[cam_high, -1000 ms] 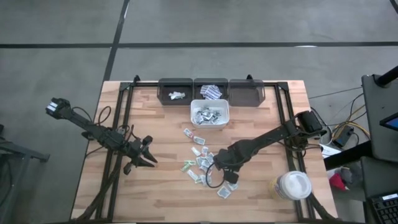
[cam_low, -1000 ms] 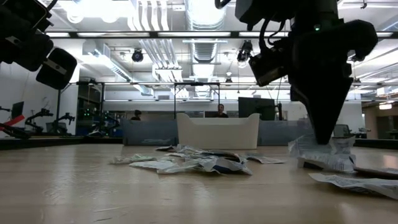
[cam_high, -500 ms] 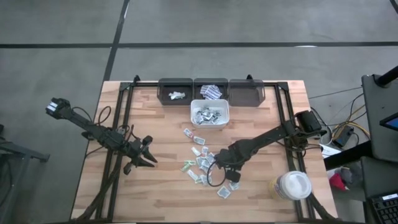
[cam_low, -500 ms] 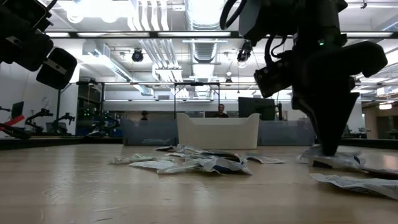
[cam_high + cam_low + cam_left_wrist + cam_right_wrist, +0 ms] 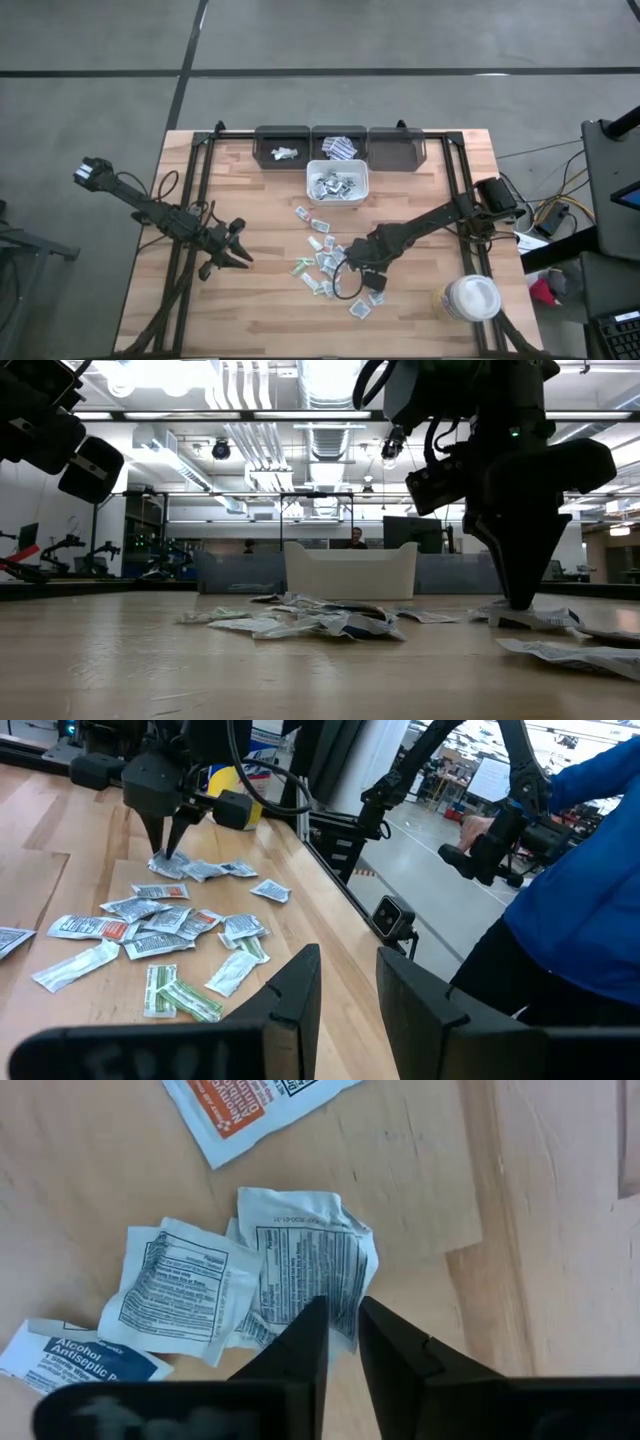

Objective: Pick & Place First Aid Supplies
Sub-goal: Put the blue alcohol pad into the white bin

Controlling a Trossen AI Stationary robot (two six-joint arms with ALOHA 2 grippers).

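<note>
Several small white sachets (image 5: pixel 320 262) lie flat and scattered on the wooden table's middle; they also show in the left wrist view (image 5: pixel 165 920) and the low view (image 5: pixel 300 623). My right gripper (image 5: pixel 352 264) stands at the pile's right edge, pointing down (image 5: pixel 521 603), slightly open at a crumpled white sachet with black print (image 5: pixel 300 1260). A second printed sachet (image 5: pixel 180 1290) lies beside it. My left gripper (image 5: pixel 243 257) waits open left of the pile, touching nothing (image 5: pixel 348 985). My right gripper comes from above, pointing down, and its fingertips (image 5: pixel 312 1330) are slightly apart at the crumpled sachet's edge (image 5: pixel 340 1298). The sachet lies on the table under the fingers (image 5: pixel 545 618), not lifted.
A white bin (image 5: pixel 337 184) holding sachets stands beyond the pile. Three dark bins (image 5: pixel 338 146) line the far edge. A white round lidded tub (image 5: pixel 472 298) sits at the near right corner. An orange-printed sachet (image 5: pixel 250 1105) lies close by. A person in blue (image 5: pixel 590 890) stands beyond the table.
My right gripper has come down a little onto the sachet at the pile's right edge. The sachet stood bunched up around the fingertips a second ago and now lies flatter on the table.
</note>
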